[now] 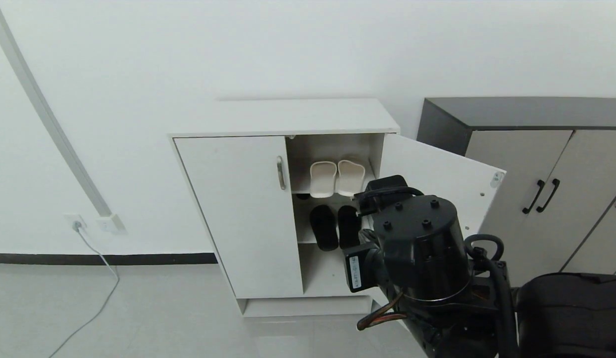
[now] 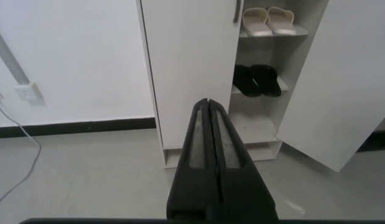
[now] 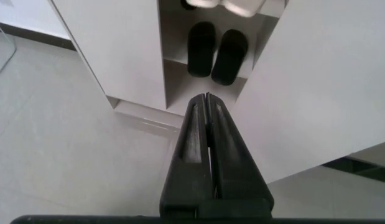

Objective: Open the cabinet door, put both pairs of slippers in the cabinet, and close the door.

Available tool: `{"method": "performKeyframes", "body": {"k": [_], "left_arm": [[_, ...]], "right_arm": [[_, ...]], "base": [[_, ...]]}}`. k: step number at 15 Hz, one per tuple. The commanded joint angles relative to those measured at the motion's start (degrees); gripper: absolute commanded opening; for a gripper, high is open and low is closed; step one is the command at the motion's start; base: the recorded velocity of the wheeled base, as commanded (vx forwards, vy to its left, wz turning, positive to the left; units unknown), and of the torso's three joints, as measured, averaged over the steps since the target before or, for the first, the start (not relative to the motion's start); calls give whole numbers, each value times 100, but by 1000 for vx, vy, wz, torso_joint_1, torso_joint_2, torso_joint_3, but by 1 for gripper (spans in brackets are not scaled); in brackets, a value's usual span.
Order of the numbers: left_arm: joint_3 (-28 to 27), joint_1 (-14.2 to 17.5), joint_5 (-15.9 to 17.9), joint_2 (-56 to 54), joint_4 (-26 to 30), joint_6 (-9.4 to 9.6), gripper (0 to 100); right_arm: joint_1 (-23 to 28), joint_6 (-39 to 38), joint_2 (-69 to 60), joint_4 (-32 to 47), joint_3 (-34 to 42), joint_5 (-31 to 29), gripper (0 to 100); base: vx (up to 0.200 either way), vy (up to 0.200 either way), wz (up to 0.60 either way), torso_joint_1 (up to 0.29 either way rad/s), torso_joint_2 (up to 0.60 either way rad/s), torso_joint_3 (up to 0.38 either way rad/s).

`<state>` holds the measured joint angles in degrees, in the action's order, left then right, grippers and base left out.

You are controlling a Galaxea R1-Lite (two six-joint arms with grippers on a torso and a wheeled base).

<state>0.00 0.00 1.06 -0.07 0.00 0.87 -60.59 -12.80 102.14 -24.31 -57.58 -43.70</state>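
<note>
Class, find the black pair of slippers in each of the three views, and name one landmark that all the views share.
Head view: black slippers at picture centre, inside the cabinet, one level below the white slippers.
Left wrist view: black slippers in the upper right part, again under the white pair.
Right wrist view: black slippers at top centre.
Shared landmark: the open door beside them.
</note>
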Motion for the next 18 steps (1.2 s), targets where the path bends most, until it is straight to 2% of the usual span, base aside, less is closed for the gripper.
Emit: {"method": "performKeyframes", "body": {"k": [1, 18], "left_arm": [[0, 0, -1, 7, 0, 1, 0], [0, 0, -1, 7, 0, -7, 0]], "right_arm": [[-15, -3, 7, -4, 1, 11, 0], [109, 23, 69, -4, 10, 90, 0]], "base": [[0, 0, 0, 183, -496, -310], [0, 0, 0, 228, -539, -311]]}}
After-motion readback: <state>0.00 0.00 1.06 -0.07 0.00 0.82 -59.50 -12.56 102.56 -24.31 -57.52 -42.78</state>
